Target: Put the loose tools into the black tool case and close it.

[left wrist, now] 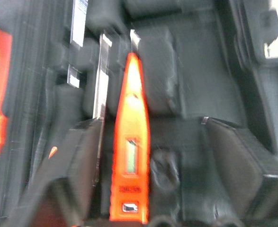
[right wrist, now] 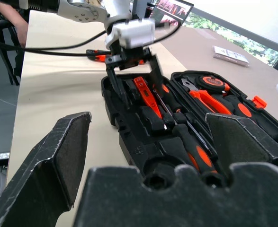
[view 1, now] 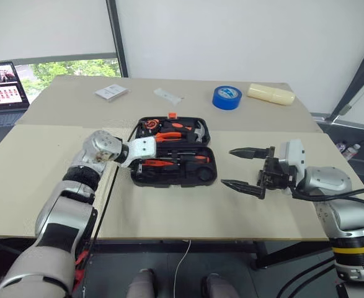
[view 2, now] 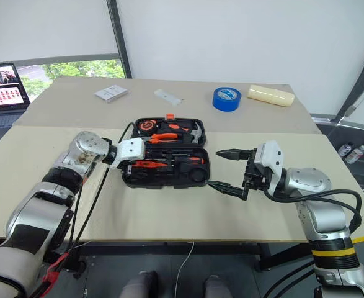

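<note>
The black tool case (view 1: 175, 184) lies open in the middle of the table, with pliers, a hammer and black-orange screwdrivers in its slots. My left gripper (view 1: 146, 162) hangs over the left end of the near half, open. The slim orange tester screwdriver (left wrist: 131, 142) lies in the case between its spread fingers (left wrist: 77, 156), apart from both. In the right wrist view the tester (right wrist: 146, 97) sits under the left gripper (right wrist: 129, 71), and an orange-black tool (right wrist: 98, 56) lies on the table beyond it. My right gripper (view 1: 227, 166) is open and empty, right of the case, pointing at it.
At the back of the table are a blue tape roll (view 1: 226, 97), two white cards (view 1: 111, 92) (view 1: 168, 95) and a cream oblong object (view 1: 271, 94). A laptop (view 1: 2, 93) stands at the far left. Bare tabletop lies in front of the case.
</note>
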Controlling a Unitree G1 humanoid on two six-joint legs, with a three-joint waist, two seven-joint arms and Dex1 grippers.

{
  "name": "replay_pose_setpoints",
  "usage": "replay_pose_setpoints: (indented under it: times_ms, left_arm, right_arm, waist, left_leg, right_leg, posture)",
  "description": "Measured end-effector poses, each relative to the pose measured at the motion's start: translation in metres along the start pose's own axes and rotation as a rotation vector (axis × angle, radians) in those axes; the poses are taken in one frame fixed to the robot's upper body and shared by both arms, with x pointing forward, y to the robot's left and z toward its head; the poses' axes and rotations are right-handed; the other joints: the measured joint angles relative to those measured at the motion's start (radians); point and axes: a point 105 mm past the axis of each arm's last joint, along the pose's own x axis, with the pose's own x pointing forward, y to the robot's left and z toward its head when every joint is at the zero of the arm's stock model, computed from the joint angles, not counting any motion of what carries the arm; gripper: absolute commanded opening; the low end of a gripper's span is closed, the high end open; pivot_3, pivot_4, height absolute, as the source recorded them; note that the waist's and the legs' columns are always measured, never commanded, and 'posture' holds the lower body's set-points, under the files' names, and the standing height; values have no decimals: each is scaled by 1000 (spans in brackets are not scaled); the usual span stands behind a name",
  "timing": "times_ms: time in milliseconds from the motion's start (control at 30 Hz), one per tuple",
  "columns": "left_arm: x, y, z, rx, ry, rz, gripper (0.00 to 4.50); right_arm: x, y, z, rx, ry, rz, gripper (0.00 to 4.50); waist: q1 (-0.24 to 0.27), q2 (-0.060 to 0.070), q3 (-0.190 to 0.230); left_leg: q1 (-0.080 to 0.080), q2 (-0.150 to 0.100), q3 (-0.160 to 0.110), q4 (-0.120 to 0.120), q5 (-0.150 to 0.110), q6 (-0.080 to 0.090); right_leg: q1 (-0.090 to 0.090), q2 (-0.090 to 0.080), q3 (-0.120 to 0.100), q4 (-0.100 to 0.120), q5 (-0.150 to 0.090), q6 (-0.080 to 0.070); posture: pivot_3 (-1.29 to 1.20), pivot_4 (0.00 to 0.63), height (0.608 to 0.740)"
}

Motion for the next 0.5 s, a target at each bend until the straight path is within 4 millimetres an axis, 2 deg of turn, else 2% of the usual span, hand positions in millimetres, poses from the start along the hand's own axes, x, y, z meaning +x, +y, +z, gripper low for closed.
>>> replay_pose_setpoints:
  times_ms: [67,167,233,400,500]
  left_arm:
    - [-7,5,8,-27,-83,28,3624]
    - [-13,9,7,-102,-148,80,2900]
    - [-13,9,3,-156,-192,114,2094]
    - [-4,-5,-19,-242,-177,121,169]
    - [0,-10,-28,-243,-123,108,37]
  right_arm:
    - [0,1,-1,4,1,1,4500]
    - [0,1,-1,7,-2,3,4500]
    - [0,3,-3,17,-3,2,4500]
    - [1,5,-7,35,-8,-4,4500]
    - [1,6,-8,40,-12,-6,4500]
  waist:
    - [3,0,0]
    - [4,0,0]
    - [4,0,0]
    - [3,0,0]
    - [4,0,0]
  left_leg:
    - [0,0,0,0,0,0]
    - [0,0,0,1,0,0]
    - [0,0,0,1,0,0]
    - [0,0,0,1,0,0]
    - [0,0,0,1,0,0]
  right_leg:
    - [0,0,0,0,0,0]
    - [0,0,0,0,0,0]
    - [0,0,0,0,0,0]
    - [0,0,0,0,0,0]
    - [0,0,0,0,0,0]
  posture:
    - [0,150,740]
    - [0,150,740]
    - [0,150,740]
    - [0,150,740]
    - [0,150,740]
